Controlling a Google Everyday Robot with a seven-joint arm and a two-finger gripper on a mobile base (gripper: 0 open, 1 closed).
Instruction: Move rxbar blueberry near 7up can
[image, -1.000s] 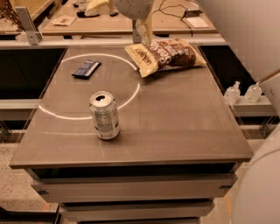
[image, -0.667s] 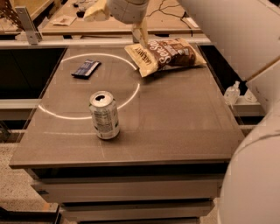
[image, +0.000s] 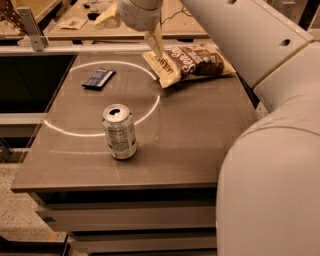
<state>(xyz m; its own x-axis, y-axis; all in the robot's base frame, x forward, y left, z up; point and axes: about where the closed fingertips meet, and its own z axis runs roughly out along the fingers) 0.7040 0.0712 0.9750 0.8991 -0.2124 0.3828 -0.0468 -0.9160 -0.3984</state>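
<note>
The rxbar blueberry (image: 98, 78) is a small flat dark blue wrapper lying at the far left of the table. The 7up can (image: 120, 131) stands upright nearer the front, left of the middle, well apart from the bar. My gripper (image: 131, 31) hangs above the table's far edge, to the right of and above the bar. It is open and empty, with one pale finger (image: 106, 19) to the left and the other finger (image: 156, 42) over the corner of the chip bag.
A brown-and-tan chip bag (image: 192, 62) lies at the far right of the table (image: 190, 150). My white arm (image: 270, 150) fills the right side of the view. A bright ring of light (image: 150, 107) lies on the tabletop. A workbench (image: 75, 22) stands behind.
My gripper has moved down a little and slightly to the side, still over the corner of the chip bag. The arm now covers more of the right side. The can and bar have not moved.
</note>
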